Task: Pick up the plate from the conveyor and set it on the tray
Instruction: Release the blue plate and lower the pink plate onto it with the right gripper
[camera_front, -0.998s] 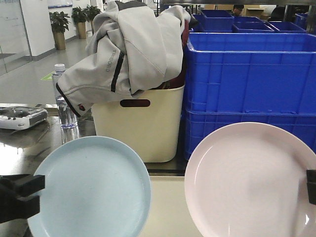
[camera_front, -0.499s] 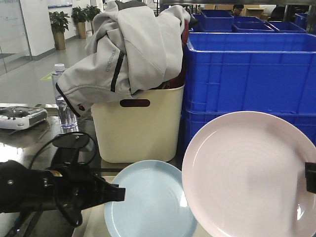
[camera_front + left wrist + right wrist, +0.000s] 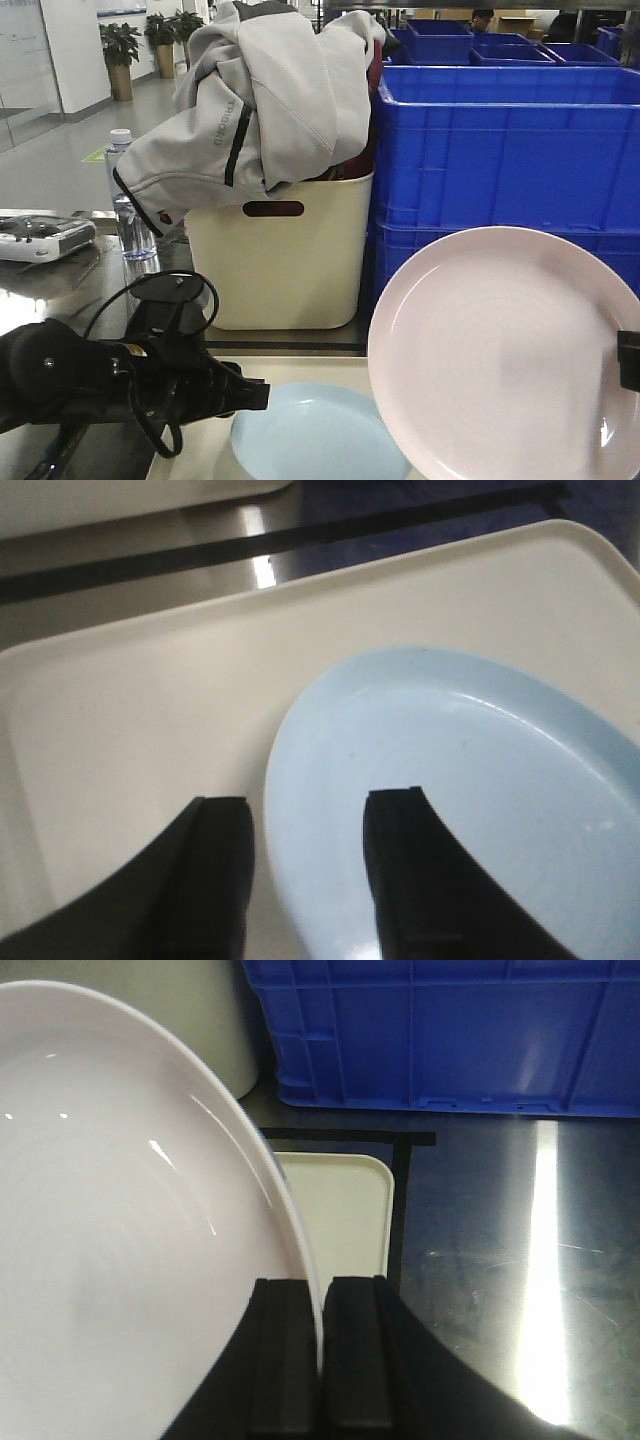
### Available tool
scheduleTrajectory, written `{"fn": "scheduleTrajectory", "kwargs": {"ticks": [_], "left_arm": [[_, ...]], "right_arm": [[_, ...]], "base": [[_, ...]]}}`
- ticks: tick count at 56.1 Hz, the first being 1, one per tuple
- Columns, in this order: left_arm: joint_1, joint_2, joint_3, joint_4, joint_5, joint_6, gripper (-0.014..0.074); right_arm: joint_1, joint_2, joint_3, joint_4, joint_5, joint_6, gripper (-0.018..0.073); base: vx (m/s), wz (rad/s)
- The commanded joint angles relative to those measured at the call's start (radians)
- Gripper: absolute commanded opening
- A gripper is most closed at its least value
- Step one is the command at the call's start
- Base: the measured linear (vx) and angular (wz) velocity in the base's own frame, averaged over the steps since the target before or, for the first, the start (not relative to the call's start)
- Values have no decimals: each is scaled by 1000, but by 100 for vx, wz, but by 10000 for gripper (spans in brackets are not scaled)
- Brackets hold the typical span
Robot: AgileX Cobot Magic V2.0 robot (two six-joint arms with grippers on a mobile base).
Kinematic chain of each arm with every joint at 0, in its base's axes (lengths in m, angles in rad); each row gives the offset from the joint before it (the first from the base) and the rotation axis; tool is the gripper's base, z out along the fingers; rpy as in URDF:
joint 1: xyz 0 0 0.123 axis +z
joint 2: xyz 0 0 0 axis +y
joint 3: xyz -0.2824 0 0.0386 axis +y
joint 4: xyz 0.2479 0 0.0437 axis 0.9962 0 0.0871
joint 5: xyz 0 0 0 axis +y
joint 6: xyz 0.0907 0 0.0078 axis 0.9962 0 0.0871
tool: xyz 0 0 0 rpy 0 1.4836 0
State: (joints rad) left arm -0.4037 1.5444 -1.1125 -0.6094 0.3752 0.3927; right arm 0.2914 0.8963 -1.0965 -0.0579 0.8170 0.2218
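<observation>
**Left wrist view: blue plate down on tray, pink plate in the air**

Left gripper [image 3: 305, 825]: jaws apart. One finger is over the blue plate [image 3: 450, 810], the other over bare tray [image 3: 120, 730]. The rim runs between them, unpinched. The plate lies flat inside the tray's raised edge, with open tray beside it. I judge it set down and released.

Right gripper [image 3: 322, 1305]: jaws clamped on the rim of the pink plate [image 3: 120, 1210]. The plate is held steeply tilted, almost on edge, above one corner of the tray and the steel tabletop [image 3: 500, 1260] beside it. It touches nothing else that I can see.

The conveyor is not in any view. Beyond the tray's far edge stand a cream bin [image 3: 280, 260] draped with a grey jacket [image 3: 270, 90], and blue crates [image 3: 500, 150].

Progress, as I read it:
- Done: one plate delivered, and the second grabbed and carried over.
- Left: level the pink plate, lower it into the tray, and let go.
- The left arm looks to be in the way of that.
</observation>
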Motion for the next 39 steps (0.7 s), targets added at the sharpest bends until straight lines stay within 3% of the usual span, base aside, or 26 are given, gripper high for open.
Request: {"fn": "scheduleTrajectory", "kwargs": {"ticks": [1, 9, 19, 28, 39], "left_arm": [[-4, -105, -35, 26, -52, 26, 408], [-1, -229, -34, 151, -40, 12, 297], [26, -400, -34, 222, -41, -39, -8], [28, -494, -34, 278, -43, -39, -6], [28, -515, -34, 285, -18, -39, -6]], "right_arm": [[-3, 21, -25, 23, -85, 0, -9], [-3, 107, -25, 103, -139, -6, -9], [1, 298, -25, 255, -276, -54, -9], [63, 510, -26, 438, -392, -239, -8], [78, 635, -68, 467, -406, -279, 32]], "base": [[0, 0], [0, 0], [0, 0], [0, 0], [0, 0]]}}
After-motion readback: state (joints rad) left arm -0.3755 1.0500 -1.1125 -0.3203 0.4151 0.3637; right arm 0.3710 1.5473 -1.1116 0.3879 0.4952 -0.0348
